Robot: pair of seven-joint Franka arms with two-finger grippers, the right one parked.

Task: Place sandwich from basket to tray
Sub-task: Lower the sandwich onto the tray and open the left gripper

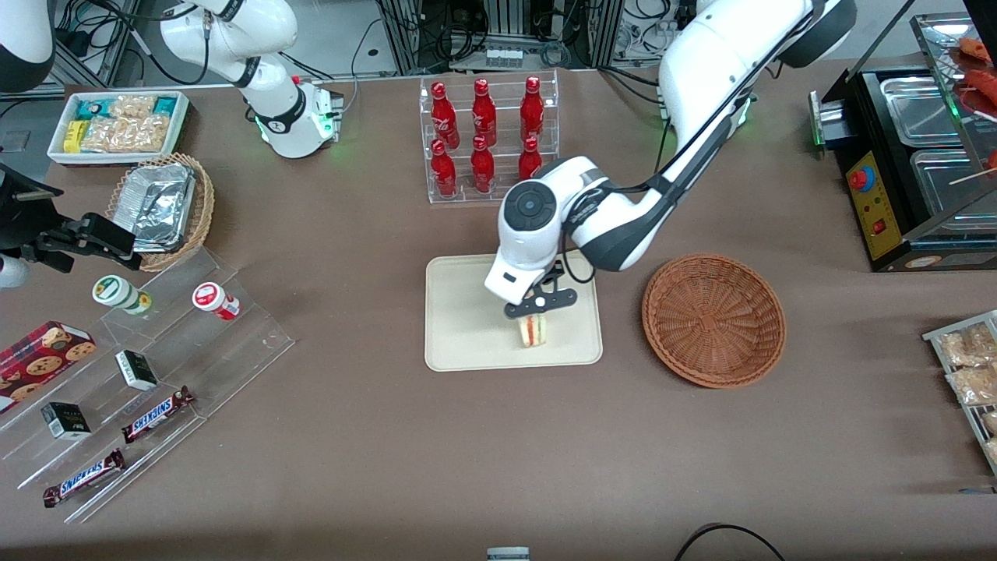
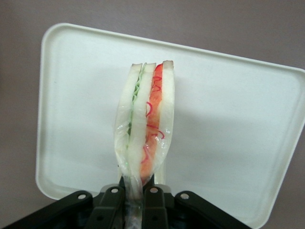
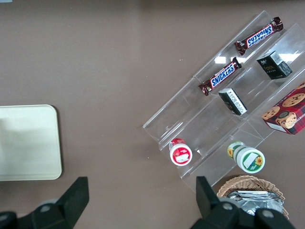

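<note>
The sandwich [image 1: 533, 330], a wrapped wedge of pale bread with red and green filling, hangs over the cream-beige tray [image 1: 467, 327]. My left gripper [image 1: 537, 305] is shut on the sandwich's wrapped end, just above the tray's middle. In the left wrist view the sandwich [image 2: 145, 124] stands out from the black fingers [image 2: 110, 202] with the tray [image 2: 228, 129] beneath it. I cannot tell whether the sandwich touches the tray. The reddish-brown wicker basket [image 1: 713, 319] lies empty beside the tray, toward the working arm's end.
A clear rack of red bottles [image 1: 487, 136] stands farther from the front camera than the tray. A clear stepped stand [image 1: 148, 382] with Snickers bars and jars lies toward the parked arm's end. A black food warmer [image 1: 911, 156] and a rack of bagged snacks [image 1: 970, 366] are at the working arm's end.
</note>
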